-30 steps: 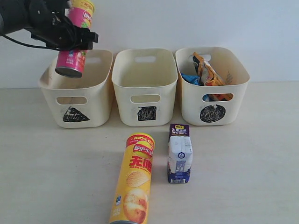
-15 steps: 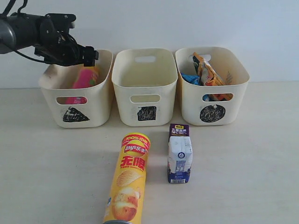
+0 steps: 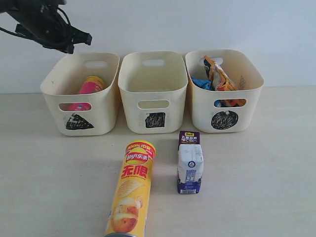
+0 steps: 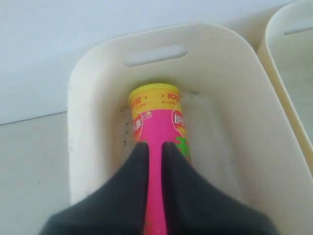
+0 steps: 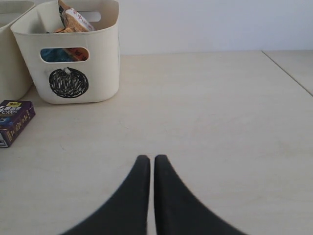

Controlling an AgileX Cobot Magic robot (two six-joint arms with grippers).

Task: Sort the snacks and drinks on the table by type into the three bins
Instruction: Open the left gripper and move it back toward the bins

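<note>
The pink chip tube (image 3: 89, 86) lies tilted inside the triangle bin (image 3: 101, 106). My left gripper (image 3: 84, 38) hovers above that bin's back left corner. In the left wrist view its jaws (image 4: 155, 144) stand shut with a thin slit, holding nothing, and the pink tube (image 4: 156, 117) shows below them. The yellow chip tube (image 3: 131, 192) lies on the table in front. Beside it the white carton (image 3: 189, 163) lies flat. The orange bag (image 3: 219, 74) and blue bag (image 3: 201, 83) sit in the circle bin (image 3: 247, 103). My right gripper (image 5: 152, 157) is shut and empty over bare table.
The square bin (image 3: 131, 98) stands between the other two with nothing inside. In the right wrist view the circle bin (image 5: 102, 58) and the carton (image 5: 14, 120) are ahead of the gripper. A wall rises right behind the bins.
The pink tube has gone from my left gripper into the triangle bin. The left gripper has then lifted up and to the left. The yellow tube has rolled slightly left.
</note>
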